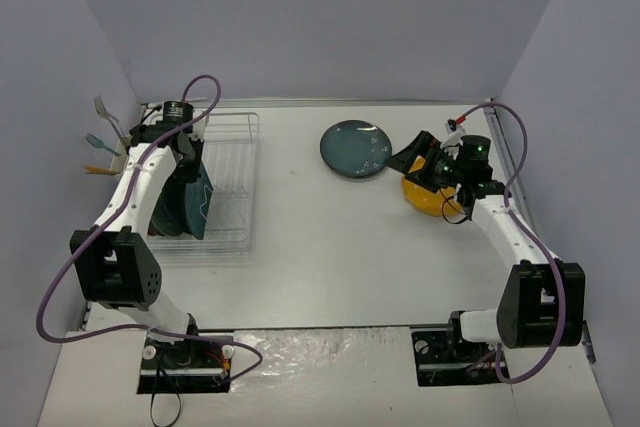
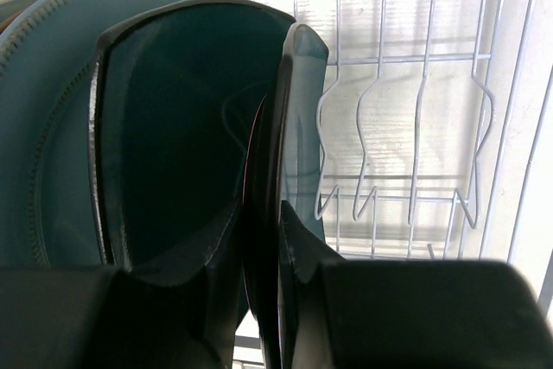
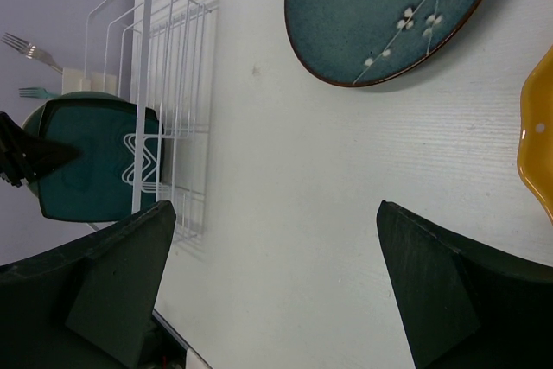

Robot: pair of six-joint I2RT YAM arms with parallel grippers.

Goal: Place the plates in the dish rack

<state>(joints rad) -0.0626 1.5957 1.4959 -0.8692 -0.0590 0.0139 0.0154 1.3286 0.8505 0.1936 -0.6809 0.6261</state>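
Observation:
The white wire dish rack (image 1: pixel 235 182) stands at the left. Several plates stand upright in it. In the left wrist view a dark teal rounded-square plate (image 2: pixel 173 127) stands in a slot, with a lighter teal plate (image 2: pixel 47 127) behind it. My left gripper (image 1: pixel 188 162) (image 2: pixel 263 222) is shut on the rim of a dark plate (image 2: pixel 298 118) that stands edge-on in the rack. My right gripper (image 1: pixel 420 159) (image 3: pixel 275 213) is open and empty above the table. A blue-grey plate (image 1: pixel 355 149) (image 3: pixel 389 15) and a yellow-orange plate (image 1: pixel 425 199) (image 3: pixel 540 140) lie flat near it.
A small cutlery cup (image 1: pixel 115 162) with forks (image 1: pixel 105 112) hangs on the rack's left side. The rack's right half has free slot prongs (image 2: pixel 415 153). Walls enclose the table at the back and on both sides.

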